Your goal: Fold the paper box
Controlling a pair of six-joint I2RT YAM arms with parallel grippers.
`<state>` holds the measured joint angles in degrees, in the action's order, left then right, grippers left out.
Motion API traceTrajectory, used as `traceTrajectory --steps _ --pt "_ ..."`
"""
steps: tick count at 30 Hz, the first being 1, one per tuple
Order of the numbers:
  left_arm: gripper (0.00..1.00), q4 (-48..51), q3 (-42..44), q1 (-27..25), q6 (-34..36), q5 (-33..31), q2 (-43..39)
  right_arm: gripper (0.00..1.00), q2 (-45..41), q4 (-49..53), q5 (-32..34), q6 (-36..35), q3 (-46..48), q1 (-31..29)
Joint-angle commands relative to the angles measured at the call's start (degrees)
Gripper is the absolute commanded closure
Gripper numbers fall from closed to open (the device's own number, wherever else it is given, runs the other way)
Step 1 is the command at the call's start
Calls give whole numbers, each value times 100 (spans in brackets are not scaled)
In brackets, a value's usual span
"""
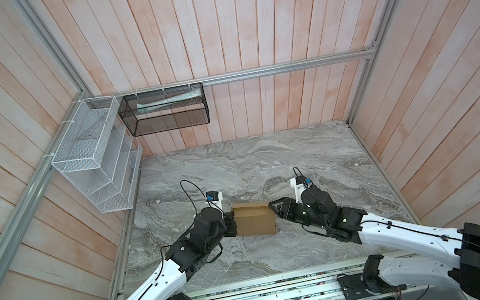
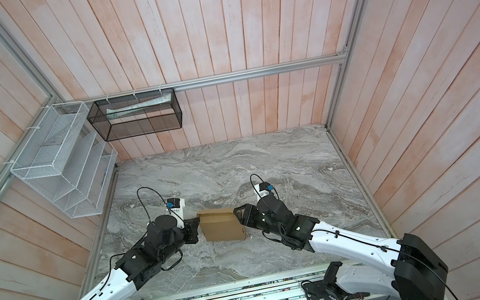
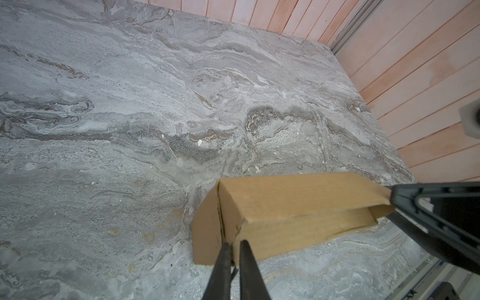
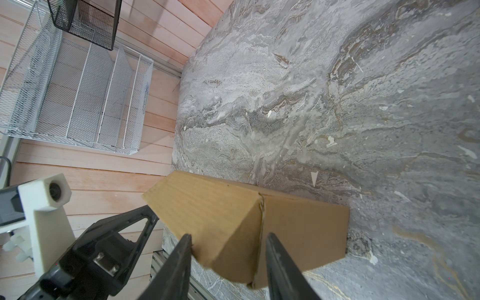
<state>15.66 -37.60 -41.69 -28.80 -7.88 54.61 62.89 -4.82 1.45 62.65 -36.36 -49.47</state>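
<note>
Paper box (image 1: pixel 254 221) sits mid-table (image 1: pixel 234 165), folded up, lid flap gaping a bit. Left gripper (image 3: pixel 235 246) at its left end, jaws nearly together; can't tell if it's pinching cardboard. Right gripper (image 4: pixel 228 237) about half open, straddling the right-end corner.

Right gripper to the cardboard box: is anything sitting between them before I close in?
Nothing visible does. The right gripper is at one end of the paper box, fingers open, with that end between them.
</note>
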Motion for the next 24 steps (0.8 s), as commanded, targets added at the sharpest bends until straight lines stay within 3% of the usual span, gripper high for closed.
traceTrajectory --steps 1,16,24 --pt "87 81 -107 -23 -13 41 -160 54 -21 131 92 -3 102 -19" --pt "85 405 -113 -23 -82 -137 -588 54 65 135 81 -56 35 -23" --pt "79 545 -194 -23 -81 -223 -793 54 92 148 85 -78 -16 -19"
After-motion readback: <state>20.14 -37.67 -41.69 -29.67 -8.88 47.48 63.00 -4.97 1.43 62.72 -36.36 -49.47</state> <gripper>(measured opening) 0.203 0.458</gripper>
